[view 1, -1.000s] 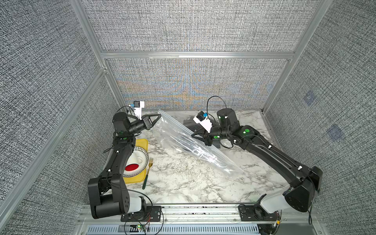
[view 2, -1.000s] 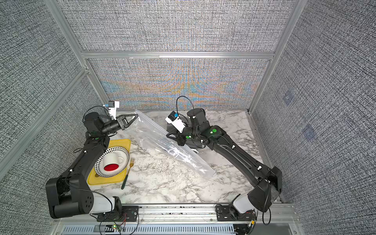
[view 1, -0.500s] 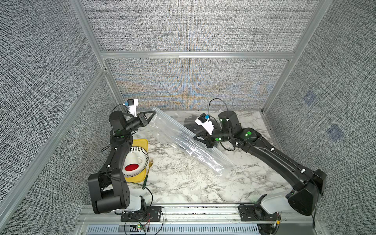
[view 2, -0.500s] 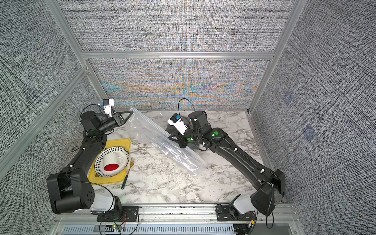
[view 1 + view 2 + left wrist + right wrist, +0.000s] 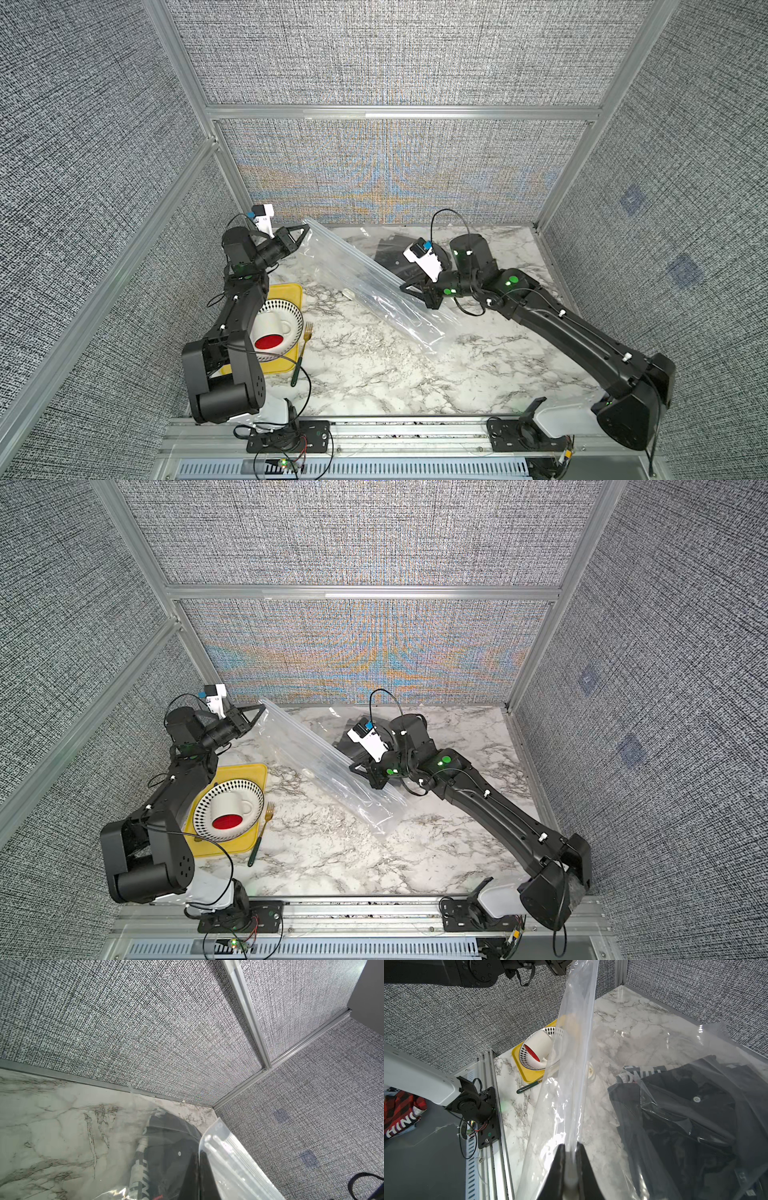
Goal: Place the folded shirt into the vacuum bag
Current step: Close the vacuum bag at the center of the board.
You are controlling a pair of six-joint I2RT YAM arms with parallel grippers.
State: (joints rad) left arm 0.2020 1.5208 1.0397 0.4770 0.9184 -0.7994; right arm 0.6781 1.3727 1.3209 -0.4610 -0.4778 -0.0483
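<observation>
We count one vacuum bag (image 5: 365, 282) and one black shirt (image 5: 675, 1122). Arms outstretched, the left gripper (image 5: 306, 229) and right gripper (image 5: 569, 1146) both pinch the bag's rim.

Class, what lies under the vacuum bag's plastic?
A black shirt with a white button shows through the vacuum bag. Glare blurs parts; whether it is inside or underneath cannot be told.

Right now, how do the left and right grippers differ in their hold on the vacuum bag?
The left gripper pinches the vacuum bag at its corner by the back wall; the right gripper pinches the same edge farther along. The left gripper stands clear of the dark shirt; the right gripper is close by it. Both are shut on the bag, its edge stretched between them.
</observation>
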